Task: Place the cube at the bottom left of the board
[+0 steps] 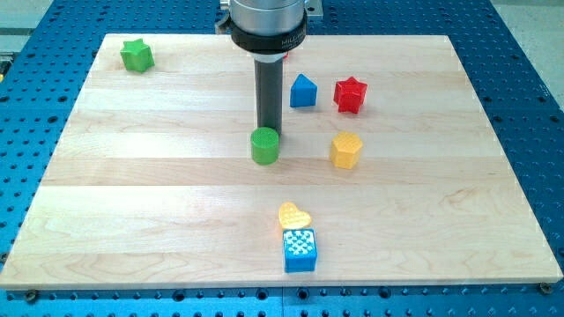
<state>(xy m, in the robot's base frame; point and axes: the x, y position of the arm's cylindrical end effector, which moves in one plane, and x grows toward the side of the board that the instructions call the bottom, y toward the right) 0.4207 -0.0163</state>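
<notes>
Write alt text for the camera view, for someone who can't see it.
My tip sits just behind the green cylinder near the middle of a wooden board, far from the blue cube at the view's bottom centre, which touches a yellow heart. Elsewhere: a green star top left, a blue house-shaped block, a red star, a yellow hexagonal block.

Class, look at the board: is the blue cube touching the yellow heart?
Yes: the blue cube sits directly against the lower edge of the yellow heart, with no board showing between them.
</notes>
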